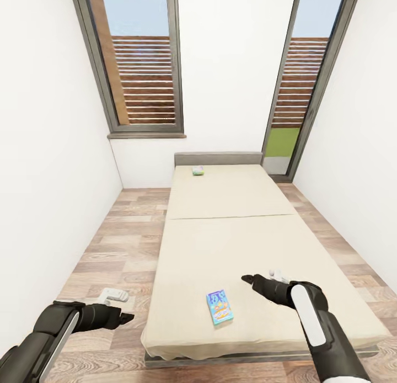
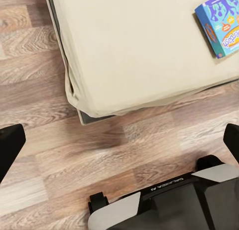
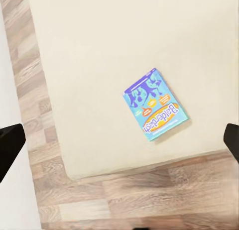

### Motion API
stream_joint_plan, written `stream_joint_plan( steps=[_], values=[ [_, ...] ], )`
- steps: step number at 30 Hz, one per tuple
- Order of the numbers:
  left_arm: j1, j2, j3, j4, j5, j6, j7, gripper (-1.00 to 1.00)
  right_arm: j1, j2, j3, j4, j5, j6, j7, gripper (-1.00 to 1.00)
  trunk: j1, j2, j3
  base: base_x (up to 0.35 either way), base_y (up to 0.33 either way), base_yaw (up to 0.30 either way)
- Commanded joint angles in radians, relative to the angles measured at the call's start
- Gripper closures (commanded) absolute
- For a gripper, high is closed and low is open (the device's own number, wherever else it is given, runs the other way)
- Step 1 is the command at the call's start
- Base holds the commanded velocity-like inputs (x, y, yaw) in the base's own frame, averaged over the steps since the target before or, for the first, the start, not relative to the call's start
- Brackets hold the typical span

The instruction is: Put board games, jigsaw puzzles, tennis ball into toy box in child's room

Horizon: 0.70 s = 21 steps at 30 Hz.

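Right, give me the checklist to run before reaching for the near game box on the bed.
1. Blue board game lies flat near the bed's foot, nothing on it: ok.
2. Right gripper open and empty above the bed: ok.
3. Left gripper open, over the floor: ok.
4. Right gripper directly over the box: not ok, it sits beside it.
5. Second game at the headboard end: ok.
6. Toy box location: cannot tell.
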Motion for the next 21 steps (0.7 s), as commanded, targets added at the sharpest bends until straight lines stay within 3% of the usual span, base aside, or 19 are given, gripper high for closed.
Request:
stream_joint_plan(
  steps=[1,3,9,12,21],
  values=[
    [-0.001,0.001,-0.001,-0.001,0.000,0.005,-0.002,-1.00,-0.028,0.002,0.004,0.028,-0.011,0.011,-0.037,-1.00,0.000,-0.001,-0.001,0.000,0.000,0.000],
    [-0.001,0.001,0.000,-0.001,0.000,0.005,-0.002,-1.00,-0.104,0.004,0.017,0.113,-0.011,0.024,-0.107,-1.00,0.000,-0.001,-0.001,0.000,0.000,0.000],
    [-0.002,0.001,0.000,-0.001,0.001,0.005,-0.002,-1.00,-0.220,0.007,0.032,0.271,-0.007,0.034,-0.199,-1.00,0.000,-0.001,-0.001,0.000,0.000,0.000],
    [-0.003,0.001,0.005,-0.001,0.003,0.005,-0.003,-1.00,-0.250,0.007,0.035,0.325,-0.005,0.032,-0.222,-1.00,0.000,-0.001,-0.001,0.014,0.012,0.000],
    [-0.003,-0.001,0.083,0.000,0.007,0.005,-0.003,-1.00,-0.280,0.006,0.040,0.394,-0.006,0.001,-0.244,-1.00,0.000,-0.001,-0.001,0.172,0.144,0.000]
  ],
)
